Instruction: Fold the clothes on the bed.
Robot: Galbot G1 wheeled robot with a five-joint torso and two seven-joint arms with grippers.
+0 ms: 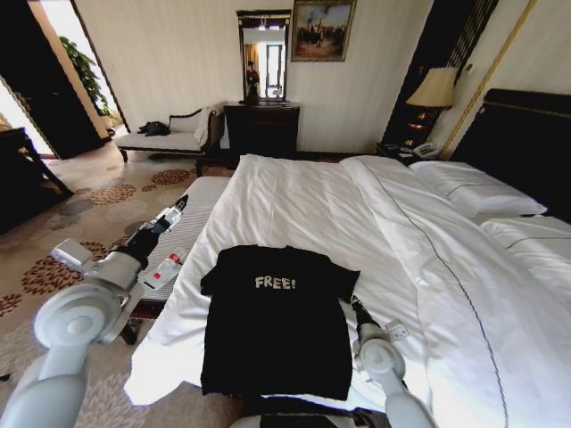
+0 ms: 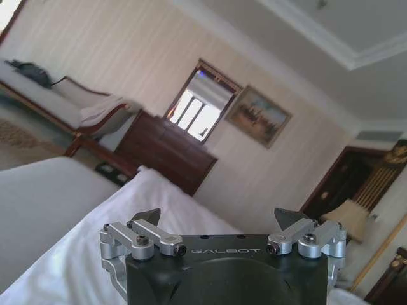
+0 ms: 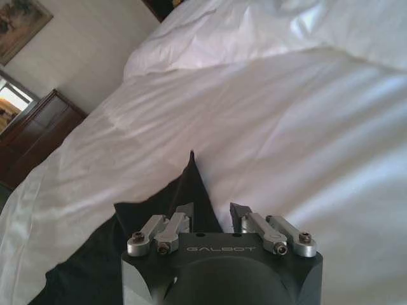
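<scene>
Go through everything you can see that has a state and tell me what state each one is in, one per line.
T-shirt: spread flat on the bed, lettering up, unfolded.
Bed: made, white duvet wrinkled.
Left gripper: open, empty, raised beside the bed.
Right gripper: open, at the shirt's sleeve tip, not clamped.
Lamp: cannot tell if lit.

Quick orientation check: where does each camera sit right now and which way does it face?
Head: high, looking down the bed at the T-shirt; both arms show.
Left wrist: behind the open left gripper, raised off the bed's side, facing the dresser.
Right wrist: behind the right gripper, fingers open at the T-shirt's sleeve.
All share the dresser.
</scene>
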